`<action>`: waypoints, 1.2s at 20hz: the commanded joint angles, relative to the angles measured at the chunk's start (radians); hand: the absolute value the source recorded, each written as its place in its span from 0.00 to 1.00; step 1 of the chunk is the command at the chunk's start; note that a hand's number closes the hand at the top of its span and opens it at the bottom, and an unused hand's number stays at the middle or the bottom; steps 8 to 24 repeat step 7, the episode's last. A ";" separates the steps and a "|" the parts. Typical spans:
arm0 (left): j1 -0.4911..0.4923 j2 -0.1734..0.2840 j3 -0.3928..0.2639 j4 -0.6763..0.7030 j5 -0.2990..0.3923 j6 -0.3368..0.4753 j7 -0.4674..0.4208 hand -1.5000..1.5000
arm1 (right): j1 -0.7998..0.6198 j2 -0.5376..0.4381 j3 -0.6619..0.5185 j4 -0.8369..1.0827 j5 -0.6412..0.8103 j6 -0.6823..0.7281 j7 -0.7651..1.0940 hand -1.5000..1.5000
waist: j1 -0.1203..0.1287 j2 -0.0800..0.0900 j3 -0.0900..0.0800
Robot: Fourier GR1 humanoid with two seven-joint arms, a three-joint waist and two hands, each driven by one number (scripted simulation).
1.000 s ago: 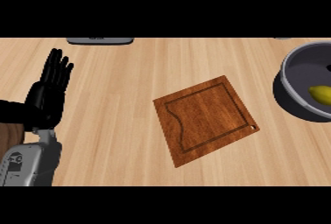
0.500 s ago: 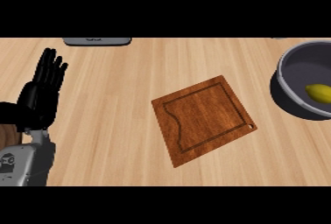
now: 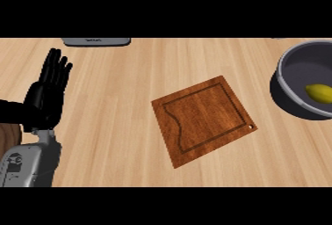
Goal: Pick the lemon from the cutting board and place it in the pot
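The yellow lemon lies inside the grey pot at the right edge of the head view. A brown wooden cutting board sits bare in the middle of the counter, turned like a diamond. My left hand rests open at the left, fingers straight and pointing up, far from the board and the pot. My right hand does not show.
A flat grey object lies at the counter's far edge, upper left. A dark round shape shows at the left edge beside my left forearm. Light wooden counter surrounds the board.
The view has shifted a little: the pot and board sit slightly further left than before. The lemon stays in the pot and my left hand keeps its open pose.
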 commanded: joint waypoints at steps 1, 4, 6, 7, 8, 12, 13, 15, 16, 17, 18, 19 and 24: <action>-0.035 0.017 0.017 0.028 0.004 -0.011 0.005 0.50 | 0.110 0.000 -0.001 -0.095 -0.084 0.043 0.024 0.00 | 0.005 0.002 0.000; 0.019 -0.006 -0.009 -0.019 0.002 -0.011 0.014 0.50 | 0.201 0.012 -0.031 -0.191 -0.119 0.074 0.049 0.00 | 0.005 0.000 0.000; -0.017 0.000 0.013 0.015 0.007 -0.005 0.000 0.50 | 0.251 0.029 -0.061 -0.161 -0.176 0.099 -0.042 0.00 | 0.003 0.001 0.001; 0.012 -0.007 -0.018 -0.050 -0.016 0.009 0.043 0.50 | 0.284 0.035 -0.055 -0.239 -0.175 0.115 0.027 0.00 | 0.004 0.000 0.000; 0.012 -0.007 -0.018 -0.050 -0.016 0.009 0.043 0.50 | 0.284 0.035 -0.055 -0.239 -0.175 0.115 0.027 0.00 | 0.004 0.000 0.000; 0.012 -0.007 -0.018 -0.050 -0.016 0.009 0.043 0.50 | 0.284 0.035 -0.055 -0.239 -0.175 0.115 0.027 0.00 | 0.004 0.000 0.000; 0.012 -0.007 -0.018 -0.050 -0.016 0.009 0.043 0.50 | 0.284 0.035 -0.055 -0.239 -0.175 0.115 0.027 0.00 | 0.004 0.000 0.000; 0.012 -0.007 -0.018 -0.050 -0.016 0.009 0.043 0.50 | 0.284 0.035 -0.055 -0.239 -0.175 0.115 0.027 0.00 | 0.004 0.000 0.000; 0.012 -0.007 -0.018 -0.050 -0.016 0.009 0.043 0.50 | 0.284 0.035 -0.055 -0.239 -0.175 0.115 0.027 0.00 | 0.004 0.000 0.000; 0.012 -0.007 -0.018 -0.050 -0.016 0.009 0.043 0.50 | 0.284 0.035 -0.055 -0.239 -0.175 0.115 0.027 0.00 | 0.004 0.000 0.000; 0.012 -0.007 -0.018 -0.050 -0.016 0.009 0.043 0.50 | 0.284 0.035 -0.055 -0.239 -0.175 0.115 0.027 0.00 | 0.004 0.000 0.000; 0.012 -0.007 -0.018 -0.050 -0.016 0.009 0.043 0.50 | 0.284 0.035 -0.055 -0.239 -0.175 0.115 0.027 0.00 | 0.004 0.000 0.000; 0.012 -0.007 -0.018 -0.050 -0.016 0.009 0.043 0.50 | 0.284 0.035 -0.055 -0.239 -0.175 0.115 0.027 0.00 | 0.004 0.000 0.000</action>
